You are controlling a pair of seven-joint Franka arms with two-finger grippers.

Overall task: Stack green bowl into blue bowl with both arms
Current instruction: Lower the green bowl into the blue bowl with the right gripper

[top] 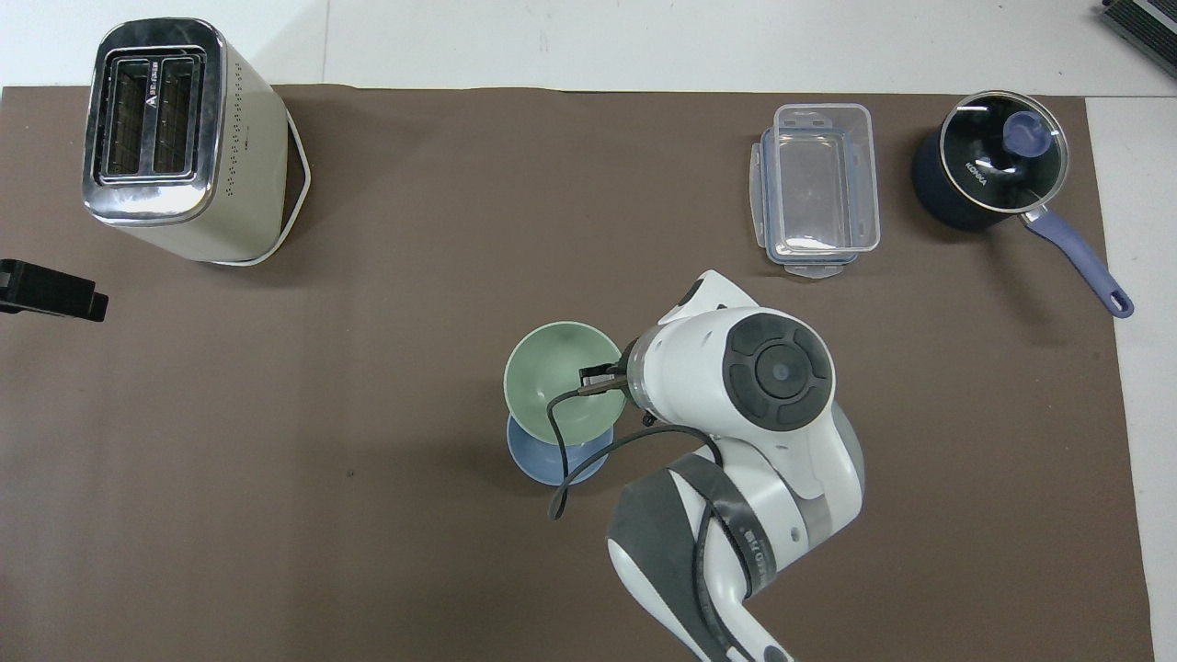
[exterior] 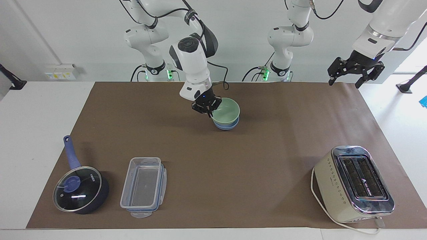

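Facing view, left to right. Centre of the frame: your right gripper [exterior: 209, 111] pinches the green bowl [exterior: 227, 109] by its rim, the jaws pressed onto the wall at the bowl's left edge. The green bowl sits over the blue bowl [exterior: 226, 125], whose lower wall shows beneath it; you cannot tell whether it is fully seated or hangs just above. The step in hand, by this reading, is the placing. Your next move calls for a short straight descent if any gap remains, then spreading the jaws and lifting clear without dragging the rim. The right arm reaches in from the upper left, its wrist bent steeply down over the worktop [exterior: 267, 160]. Upper right of the frame: your left gripper [exterior: 356, 72] waits in the air over the worktop's corner, jaws spread and holding nothing.
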